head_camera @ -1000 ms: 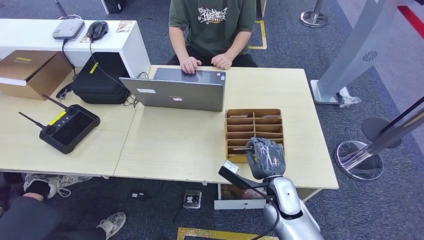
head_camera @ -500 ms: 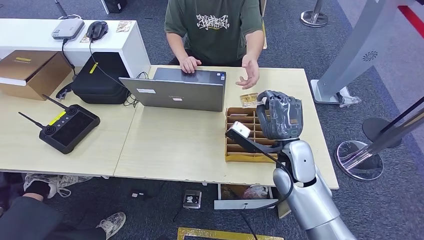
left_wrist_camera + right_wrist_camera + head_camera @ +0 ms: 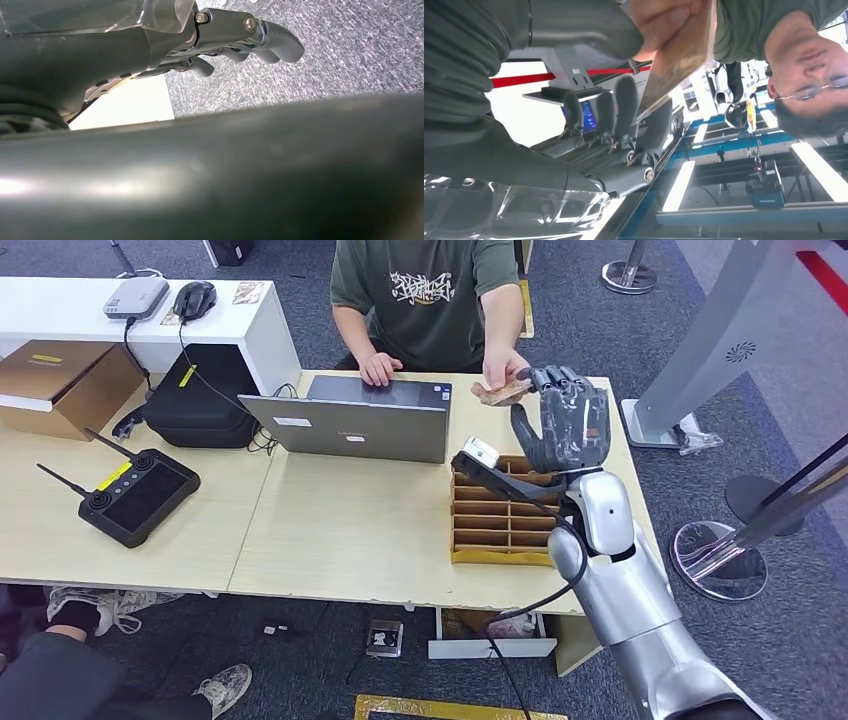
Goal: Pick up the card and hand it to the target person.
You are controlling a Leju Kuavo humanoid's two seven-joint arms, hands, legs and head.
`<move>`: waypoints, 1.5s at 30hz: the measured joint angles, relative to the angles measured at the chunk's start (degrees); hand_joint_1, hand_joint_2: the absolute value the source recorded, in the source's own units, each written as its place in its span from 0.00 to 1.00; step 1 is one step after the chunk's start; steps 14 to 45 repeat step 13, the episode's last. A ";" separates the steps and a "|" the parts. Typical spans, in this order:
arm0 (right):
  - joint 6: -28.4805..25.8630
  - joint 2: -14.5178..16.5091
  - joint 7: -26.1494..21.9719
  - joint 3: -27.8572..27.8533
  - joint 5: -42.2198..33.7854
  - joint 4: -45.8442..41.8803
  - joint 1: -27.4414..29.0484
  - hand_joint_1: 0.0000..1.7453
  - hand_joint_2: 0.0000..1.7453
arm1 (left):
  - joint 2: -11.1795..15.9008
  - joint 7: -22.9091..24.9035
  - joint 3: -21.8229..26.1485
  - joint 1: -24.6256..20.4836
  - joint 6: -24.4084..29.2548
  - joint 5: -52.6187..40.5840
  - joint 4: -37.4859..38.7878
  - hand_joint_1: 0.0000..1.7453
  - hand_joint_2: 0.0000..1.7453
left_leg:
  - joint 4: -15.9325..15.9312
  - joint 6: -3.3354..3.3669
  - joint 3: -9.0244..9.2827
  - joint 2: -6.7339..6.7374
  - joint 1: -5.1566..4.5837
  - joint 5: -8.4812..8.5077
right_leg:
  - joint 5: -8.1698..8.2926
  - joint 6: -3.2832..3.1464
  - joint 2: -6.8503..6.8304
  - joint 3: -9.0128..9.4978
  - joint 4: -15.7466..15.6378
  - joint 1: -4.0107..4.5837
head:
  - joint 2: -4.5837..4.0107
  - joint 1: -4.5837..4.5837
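Head view: the right hand [image 3: 566,430] is raised over the far right part of the table [image 3: 350,540], just in front of the seated person [image 3: 430,290]. The card [image 3: 500,391] is seen at the hand's fingertips, on their left side, with the person's hand [image 3: 503,370] closed on its far end. The card's long axis runs roughly left-right, out from the fingertips toward the person — so the card lies between the two hands, touched by both as far as can be judged. The robot's fingers are held upright and fairly straight; whether they are clamped on the card cannot be told from here. A divided cardboard tray [image 3: 505,515] is on the table below the wrist, a laptop [image 3: 355,420] to its left.

Left wrist view: the left hand [image 3: 240,40] is hanging over grey carpet, fingers extended, nothing in them — well away from the card.

Right wrist view: the card [image 3: 676,60] is seen edge-on, one end under the person's thumb [image 3: 661,20], the other resting against the robot's fingers [image 3: 624,107]. The fingers are lying side by side behind the card; a pinch is not clearly shown.

Judged step: handover at the release point. The coming move turns on the card being freed toward the person, along its long axis, without being dragged.
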 joint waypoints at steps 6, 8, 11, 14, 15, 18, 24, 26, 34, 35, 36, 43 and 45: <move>-1.06 0.09 0.32 0.00 0.56 2.57 -0.81 0.00 1.00 | 0.01 -0.16 0.00 0.00 -0.01 -0.23 0.00 0.00 0.00 | 0.00 0.00 0.00 0.00 0.00 -0.01 | -0.01 0.00 0.00 -0.01 -0.01 0.00 | 0.00 0.00; -1.97 0.09 0.50 0.00 0.69 3.09 -0.79 0.00 1.00 | 0.01 -0.16 0.00 0.00 -0.13 -0.40 0.00 0.00 0.00 | 0.00 0.01 0.00 0.00 0.00 -0.01 | -0.01 0.00 0.00 -0.01 -0.01 0.00 | 0.00 0.00; -3.33 0.09 0.39 0.00 0.46 3.65 -0.50 0.00 1.00 | -0.01 -0.03 0.00 0.00 -0.35 -0.40 0.00 0.00 0.00 | 0.00 0.01 0.00 0.01 0.00 -0.01 | -0.01 0.00 0.00 -0.01 -0.01 0.00 | 0.00 0.00; -3.95 0.09 0.01 0.00 0.02 3.86 -0.10 0.00 1.00 | -0.01 0.13 0.00 0.00 -0.35 -0.22 0.00 0.00 0.00 | 0.00 0.01 0.00 0.00 0.00 -0.01 | -0.01 0.00 0.00 0.00 -0.01 0.00 | 0.00 0.00; -3.95 0.09 0.01 0.00 0.02 3.86 -0.10 0.00 1.00 | -0.01 0.13 0.00 0.00 -0.35 -0.22 0.00 0.00 0.00 | 0.00 0.01 0.00 0.00 0.00 -0.01 | -0.01 0.00 0.00 0.00 -0.01 0.00 | 0.00 0.00; -3.95 0.09 0.01 0.00 0.02 3.86 -0.10 0.00 1.00 | -0.01 0.13 0.00 0.00 -0.35 -0.22 0.00 0.00 0.00 | 0.00 0.01 0.00 0.00 0.00 -0.01 | -0.01 0.00 0.00 0.00 -0.01 0.00 | 0.00 0.00; -3.95 0.09 0.01 0.00 0.02 3.86 -0.10 0.00 1.00 | -0.01 0.13 0.00 0.00 -0.35 -0.22 0.00 0.00 0.00 | 0.00 0.01 0.00 0.00 0.00 -0.01 | -0.01 0.00 0.00 0.00 -0.01 0.00 | 0.00 0.00; -3.95 0.09 0.01 0.00 0.02 3.86 -0.10 0.00 1.00 | -0.01 0.13 0.00 0.00 -0.35 -0.22 0.00 0.00 0.00 | 0.00 0.01 0.00 0.00 0.00 -0.01 | -0.01 0.00 0.00 0.00 -0.01 0.00 | 0.00 0.00; -3.95 0.09 0.01 0.00 0.02 3.86 -0.10 0.00 1.00 | -0.01 0.13 0.00 0.00 -0.35 -0.22 0.00 0.00 0.00 | 0.00 0.01 0.00 0.00 0.00 -0.01 | -0.01 0.00 0.00 0.00 -0.01 0.00 | 0.00 0.00; -3.95 0.09 0.01 0.00 0.02 3.86 -0.10 0.00 1.00 | -0.01 0.13 0.00 0.00 -0.35 -0.22 0.00 0.00 0.00 | 0.00 0.01 0.00 0.00 0.00 -0.01 | -0.01 0.00 0.00 0.00 -0.01 0.00 | 0.00 0.00; -3.95 0.09 0.01 0.00 0.02 3.86 -0.10 0.00 1.00 | -0.01 0.13 0.00 0.00 -0.35 -0.22 0.00 0.00 0.00 | 0.00 0.01 0.00 0.00 0.00 -0.01 | -0.01 0.00 0.00 0.00 -0.01 0.00 | 0.00 0.00; -3.95 0.09 0.01 0.00 0.02 3.86 -0.10 0.00 1.00 | -0.01 0.13 0.00 0.00 -0.35 -0.22 0.00 0.00 0.00 | 0.00 0.01 0.00 0.00 0.00 -0.01 | -0.01 0.00 0.00 0.00 -0.01 0.00 | 0.00 0.00; -3.95 0.09 0.01 0.00 0.02 3.86 -0.10 0.00 1.00 | -0.01 0.13 0.00 0.00 -0.35 -0.22 0.00 0.00 0.00 | 0.00 0.01 0.00 0.00 0.00 -0.01 | -0.01 0.00 0.00 0.00 -0.01 0.00 | 0.00 0.00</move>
